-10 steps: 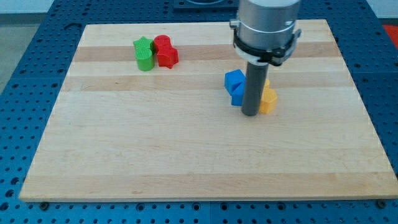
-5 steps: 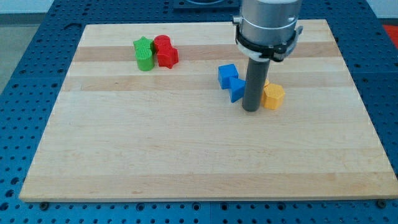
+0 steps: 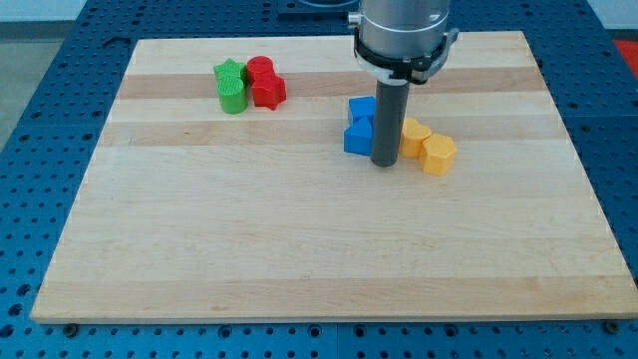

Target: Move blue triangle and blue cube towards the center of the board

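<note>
Two blue blocks sit touching, right of the board's middle and a little toward the view's top: the blue cube [image 3: 361,109] behind and the blue triangle [image 3: 357,138] in front. My tip [image 3: 385,162] rests on the wooden board [image 3: 299,229], right against the right side of the blue triangle. The rod hides part of both blue blocks. Two yellow blocks lie just right of the rod: one [image 3: 415,136] close to it, the other [image 3: 439,155] a bit further right and nearer the view's bottom.
Two green blocks [image 3: 230,86] and two red blocks [image 3: 264,82] stand grouped near the board's top left. The board lies on a blue perforated table [image 3: 40,110].
My tip has moved left and slightly toward the view's top, pushing the blue triangle left beneath the blue cube. The second yellow block, hidden before, now shows.
</note>
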